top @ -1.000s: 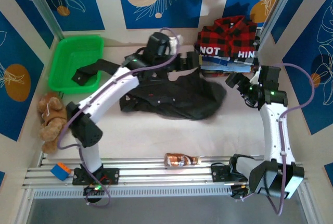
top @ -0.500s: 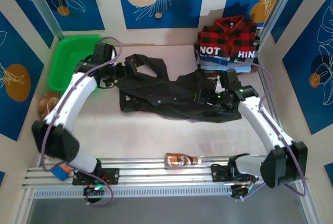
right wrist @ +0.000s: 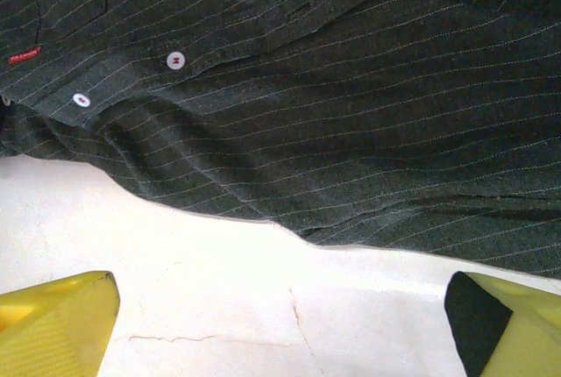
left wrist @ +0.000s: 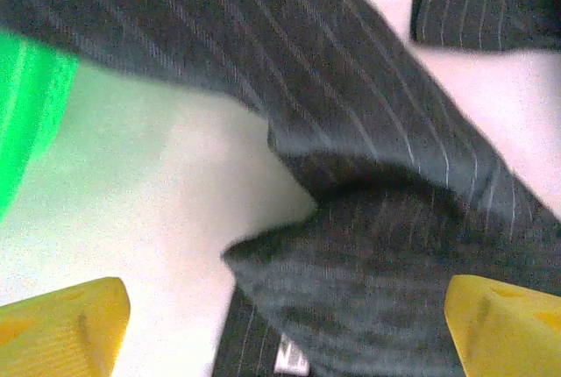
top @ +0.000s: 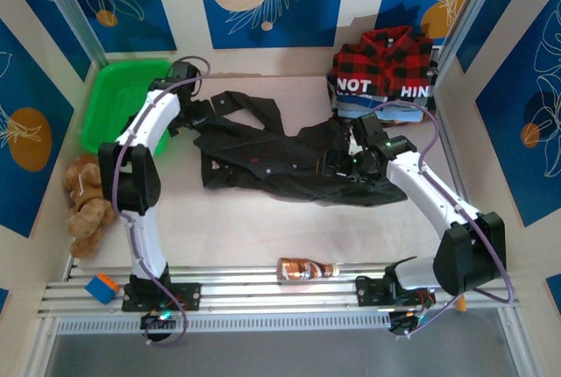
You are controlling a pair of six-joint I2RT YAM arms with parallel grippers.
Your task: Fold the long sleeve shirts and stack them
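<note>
Pale table (top: 263, 228) bears the charcoal shirt (top: 280, 153), left fingers (left wrist: 61, 324) released at its 10 o'clock edge, right fingers (right wrist: 53, 320) released at 3 o'clock.

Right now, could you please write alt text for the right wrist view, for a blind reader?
A dark charcoal pinstriped cloth shirt lies rumpled across the upper view, with two white buttons and a small red label at left. Below is the pale table; the right gripper is open and empty, its yellow fingertips at the bottom corners.
</note>
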